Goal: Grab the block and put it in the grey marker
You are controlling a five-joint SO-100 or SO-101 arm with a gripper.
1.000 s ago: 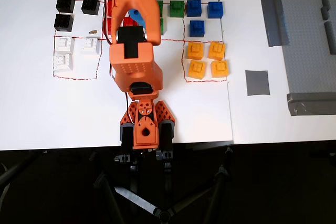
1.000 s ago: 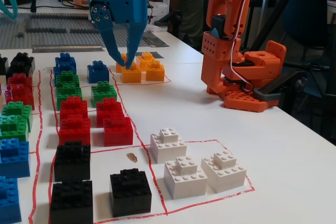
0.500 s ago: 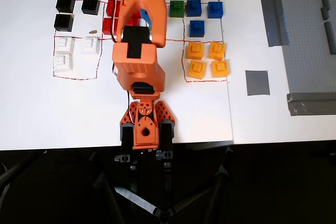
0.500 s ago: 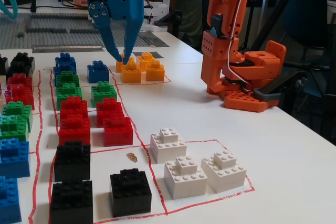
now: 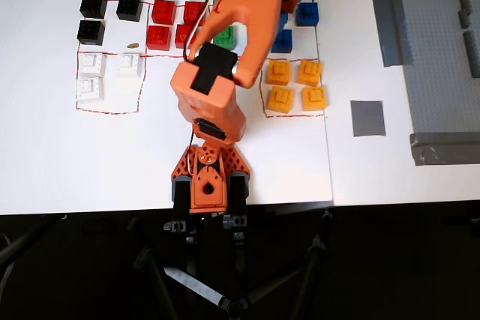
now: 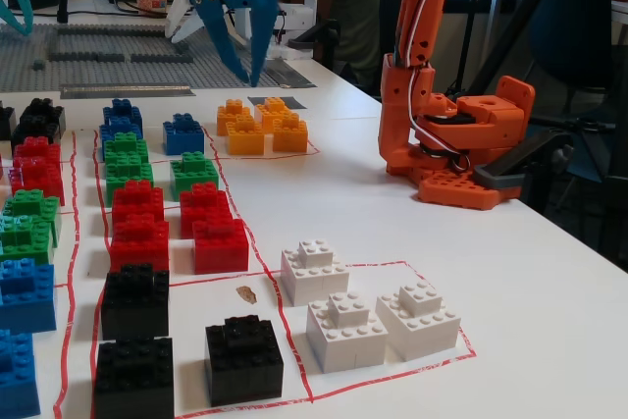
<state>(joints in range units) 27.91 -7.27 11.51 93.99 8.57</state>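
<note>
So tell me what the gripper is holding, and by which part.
Nothing. In the fixed view the gripper hangs shut in the air above the blue blocks, its jaws closed with nothing between them.

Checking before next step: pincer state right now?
Pincer: shut, holding nothing, hanging above the blocks in the fixed view.

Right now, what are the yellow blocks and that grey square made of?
The yellow blocks look like hard moulded plastic: smooth, slightly glossy, with crisp raised studs. The grey square looks like matte tape stuck flat on the table, with a thin edge and no height, though I can't be sure.
</note>
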